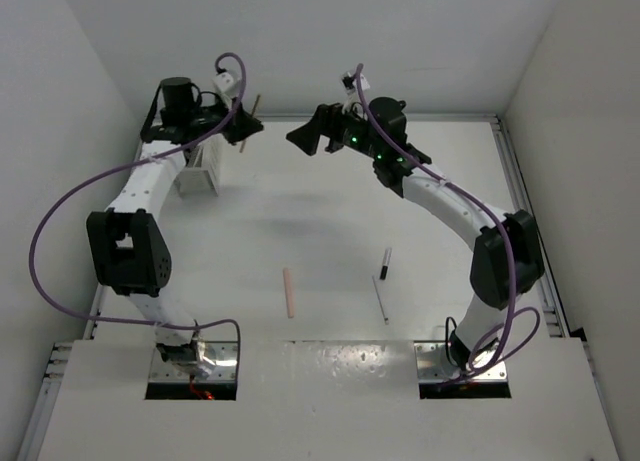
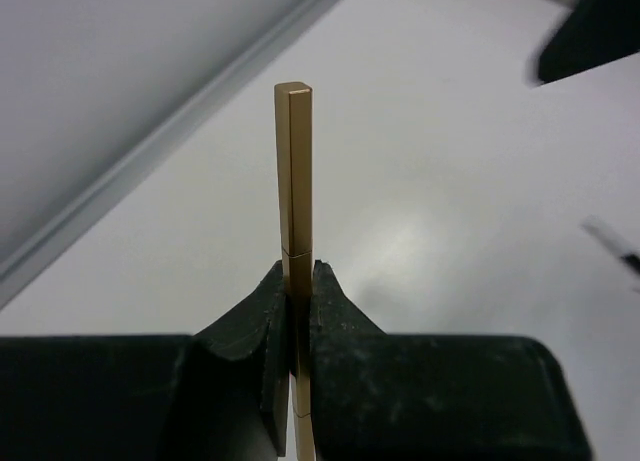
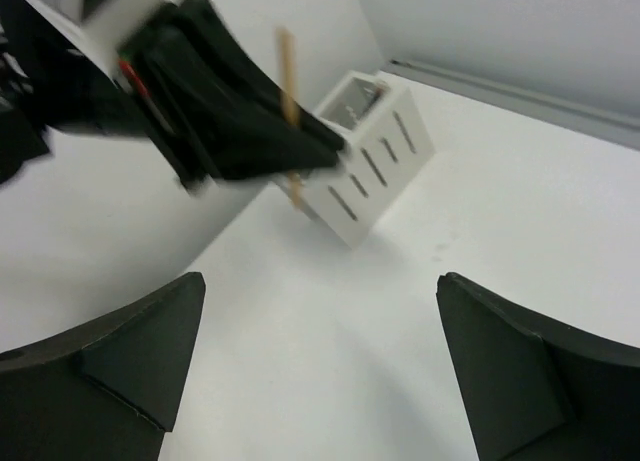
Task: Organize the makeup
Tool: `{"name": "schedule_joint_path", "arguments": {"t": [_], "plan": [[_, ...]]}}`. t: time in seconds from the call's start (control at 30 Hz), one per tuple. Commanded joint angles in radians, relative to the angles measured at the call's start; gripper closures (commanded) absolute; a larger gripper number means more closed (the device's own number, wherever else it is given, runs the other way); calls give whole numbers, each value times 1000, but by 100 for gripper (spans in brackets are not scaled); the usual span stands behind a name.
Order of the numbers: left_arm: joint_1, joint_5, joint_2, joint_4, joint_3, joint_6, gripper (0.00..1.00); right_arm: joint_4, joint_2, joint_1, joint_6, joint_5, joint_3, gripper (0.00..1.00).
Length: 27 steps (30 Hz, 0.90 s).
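My left gripper [image 1: 247, 128] is shut on the tan wooden stick [image 1: 256, 103], held upright in the air just right of the white slatted box [image 1: 200, 167]. In the left wrist view the stick [image 2: 293, 161] rises from between the closed fingertips [image 2: 297, 273]. My right gripper [image 1: 302, 136] is open and empty, facing the left gripper [image 3: 230, 121], the stick [image 3: 287, 76] and the box [image 3: 378, 159]. The pink stick [image 1: 289, 292], the black-and-white stick [image 1: 384, 263] and the thin white stick [image 1: 381, 301] lie on the table. The pale blue and black sticks are out of view.
The box stands at the table's far left by the raised edge rail [image 1: 400, 117]. The three loose sticks lie in the near middle, ahead of the arm bases. The right gripper's fingers [image 3: 140, 351] frame bare table.
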Motion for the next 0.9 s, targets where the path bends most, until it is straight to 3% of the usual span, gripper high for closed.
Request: {"name": "schedule_joint_path", "arguments": {"t": [0.0, 0.2, 0.53, 0.87], "plan": [[129, -136, -34, 22, 3, 150, 100, -25, -91, -43, -36, 73, -57, 0], [297, -195, -11, 352, -135, 182, 100, -99, -169, -57, -96, 114, -184, 0], [327, -187, 47, 490, -318, 242, 100, -226, -219, -56, -116, 162, -241, 0], [337, -187, 90, 562, -356, 256, 97, -353, -260, -54, -157, 234, -273, 0]]}}
